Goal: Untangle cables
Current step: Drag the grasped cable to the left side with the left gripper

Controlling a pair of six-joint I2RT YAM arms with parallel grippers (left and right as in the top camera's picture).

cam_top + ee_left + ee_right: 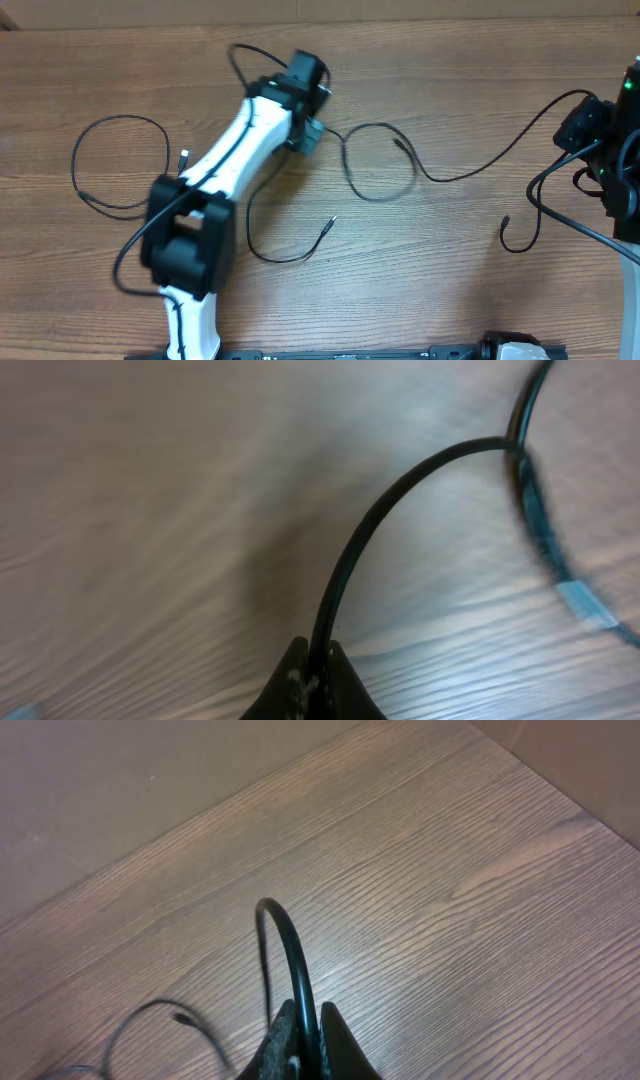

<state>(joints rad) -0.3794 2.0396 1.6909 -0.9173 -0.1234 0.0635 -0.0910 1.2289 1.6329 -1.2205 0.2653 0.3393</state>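
Brown wood-grain table [450, 300] fills the overhead view. Its far edge runs along the top, with a plain tan wall [120, 780] behind it. The widest open room lies near the middle and to the near right. The far strip between the two arms is also bare.

A white left arm [235, 150] with black joints slants from the near left up toward the far centre and covers part of the boards there. The dark right arm [610, 150] stands at the right edge.

Three cables lie spread out:
- A ring cable [76, 165] forms a wide circle at the far left, apart from the others.
- A long cable [460, 177] sags from the right arm toward the centre.
- Its small plug end seems to lie inside a looped cable [380, 199], crossing that loop's right side.
- The looped cable's other end curves near the left arm's elbow, with its tip pointing right.
- The long cable's other end curls just beside the right arm.

The left gripper [318, 665] has its jaws pinched tight on the looped cable, which arcs up to meet another cord bearing a pale band. The right gripper [300, 1040] is likewise closed, clamping the long cable, which rises in a narrow arch from its fingers.
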